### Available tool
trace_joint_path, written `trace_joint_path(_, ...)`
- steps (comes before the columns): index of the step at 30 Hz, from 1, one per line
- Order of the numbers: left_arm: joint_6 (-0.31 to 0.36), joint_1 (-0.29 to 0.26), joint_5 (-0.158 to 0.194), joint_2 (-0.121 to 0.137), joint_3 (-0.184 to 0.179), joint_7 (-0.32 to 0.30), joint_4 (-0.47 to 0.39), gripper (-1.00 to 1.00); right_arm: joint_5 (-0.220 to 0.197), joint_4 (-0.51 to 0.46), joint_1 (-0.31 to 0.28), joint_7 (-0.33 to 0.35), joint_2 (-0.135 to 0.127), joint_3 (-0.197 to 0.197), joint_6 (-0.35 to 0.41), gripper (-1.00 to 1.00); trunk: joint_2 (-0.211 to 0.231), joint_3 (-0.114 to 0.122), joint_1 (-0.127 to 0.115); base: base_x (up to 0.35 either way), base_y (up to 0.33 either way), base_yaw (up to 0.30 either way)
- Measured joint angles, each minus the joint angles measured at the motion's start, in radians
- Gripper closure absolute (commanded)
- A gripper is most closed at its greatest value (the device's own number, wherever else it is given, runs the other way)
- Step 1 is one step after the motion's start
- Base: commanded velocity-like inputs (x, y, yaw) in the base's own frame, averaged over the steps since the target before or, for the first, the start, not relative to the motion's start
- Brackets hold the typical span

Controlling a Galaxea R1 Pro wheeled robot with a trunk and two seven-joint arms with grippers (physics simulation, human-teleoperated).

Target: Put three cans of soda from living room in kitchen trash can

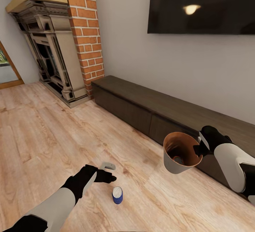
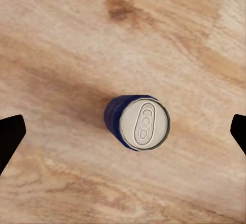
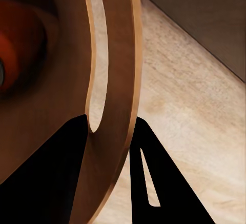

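The right gripper (image 1: 199, 149) grips the trash can (image 1: 176, 163), an orange can (image 3: 13, 55) inside; the open left gripper (image 1: 106, 172) hovers over the blue can (image 1: 117, 195) on the floor (image 1: 42, 129).

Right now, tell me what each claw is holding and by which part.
The right claw grips the bin by its rim. The left claw holds nothing; it hangs open above the blue can on the floor.

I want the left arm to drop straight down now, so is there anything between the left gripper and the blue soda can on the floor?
Nothing visible. The blue soda can stands upright on bare wood floor, and the left gripper is open above it with its fingertips wide to either side.
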Motion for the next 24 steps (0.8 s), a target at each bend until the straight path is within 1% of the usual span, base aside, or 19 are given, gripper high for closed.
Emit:
trace_joint_path(15,-0.008,0.0,-0.001,0.0,0.0,0.0,0.001,-1.0,0.0,0.0,0.0,0.0,0.001,0.004,0.0,1.0,0.0,0.0,0.0,0.012,0.0,0.0)
trace_joint_path(20,-0.008,0.0,-0.002,0.0,0.0,0.0,0.001,-1.0,0.004,0.0,0.0,-0.001,0.001,0.007,0.0,1.0,0.0,0.0,0.0,0.123,-0.003,0.0)
trace_joint_path(24,-0.009,0.001,-0.001,0.001,0.001,0.0,-0.001,-1.0,-0.003,0.0,0.0,0.0,0.001,0.006,0.0,1.0,0.0,0.0,0.0,0.112,-0.014,0.0)
